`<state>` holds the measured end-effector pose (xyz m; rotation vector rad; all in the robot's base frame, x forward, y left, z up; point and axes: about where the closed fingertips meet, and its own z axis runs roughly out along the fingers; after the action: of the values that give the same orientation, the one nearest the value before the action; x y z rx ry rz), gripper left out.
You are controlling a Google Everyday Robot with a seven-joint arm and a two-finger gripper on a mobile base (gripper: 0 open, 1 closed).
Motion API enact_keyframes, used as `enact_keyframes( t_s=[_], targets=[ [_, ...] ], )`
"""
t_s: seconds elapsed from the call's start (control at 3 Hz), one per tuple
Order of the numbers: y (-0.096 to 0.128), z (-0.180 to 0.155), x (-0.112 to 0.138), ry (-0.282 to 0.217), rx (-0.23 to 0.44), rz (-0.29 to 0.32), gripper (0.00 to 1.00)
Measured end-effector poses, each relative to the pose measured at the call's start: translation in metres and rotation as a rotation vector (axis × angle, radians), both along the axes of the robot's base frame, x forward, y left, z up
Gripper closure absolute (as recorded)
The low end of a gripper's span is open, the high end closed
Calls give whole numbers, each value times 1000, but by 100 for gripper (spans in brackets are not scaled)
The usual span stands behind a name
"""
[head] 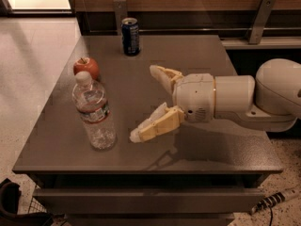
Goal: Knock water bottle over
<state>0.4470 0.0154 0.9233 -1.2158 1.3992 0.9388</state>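
The water bottle point(94, 111) stands upright near the front left of the grey table point(197, 51). It is clear and ribbed, with a white cap and a red, white and green label band. My gripper point(143, 102) reaches in from the right, level with the bottle's lower half. It is open and empty. Its near fingertip point(137, 135) lies a short way right of the bottle, not touching it. The far finger point(162, 74) points toward the table's middle.
A red apple point(86, 67) sits just behind the bottle. A dark blue soda can point(130, 36) stands at the table's back edge. A wooden wall with metal brackets point(259, 20) runs behind the table. A drawer front lies below the front edge.
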Motion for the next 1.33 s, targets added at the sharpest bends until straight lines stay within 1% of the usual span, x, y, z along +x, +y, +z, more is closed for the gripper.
enact_keyframes(
  t_s=[0.33,0.67,1.0,1.33],
  targets=[
    [25,-1,-2,-27,50,49,0],
    [47,-4,-6,-30,70,85,0],
    [72,-7,-14,-23,79,130,0],
    [83,-6,-19,-23,94,162,0]
  ],
)
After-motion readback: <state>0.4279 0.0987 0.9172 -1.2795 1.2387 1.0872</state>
